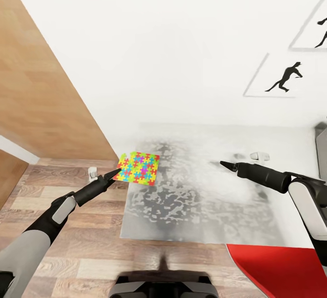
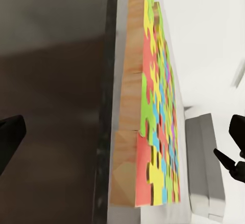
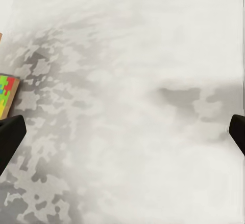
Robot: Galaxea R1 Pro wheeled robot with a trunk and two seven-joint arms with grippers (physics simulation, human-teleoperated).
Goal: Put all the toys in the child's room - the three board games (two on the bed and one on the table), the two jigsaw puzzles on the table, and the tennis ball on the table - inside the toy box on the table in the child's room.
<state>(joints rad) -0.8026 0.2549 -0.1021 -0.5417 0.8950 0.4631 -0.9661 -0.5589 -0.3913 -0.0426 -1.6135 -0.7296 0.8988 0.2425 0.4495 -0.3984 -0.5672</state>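
Hanging over the table's (image 1: 200, 207) left corner, jigsaw puzzle (image 1: 138, 167); left gripper (image 1: 114, 172) gaping wide around its edge, gripping nothing. Right gripper (image 1: 223, 163) hovering open, empty. Risking nudging it floorward.

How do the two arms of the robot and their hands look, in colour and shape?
Both arms have light grey, rounded shells on the rear segments, each with a paler flat panel near the wrist. The forearms are matte black cylinders that taper toward the tips. The left hand and the right hand are black, with slim pointed fingers. A small white block sits beside each hand. No cables or markings are visible.
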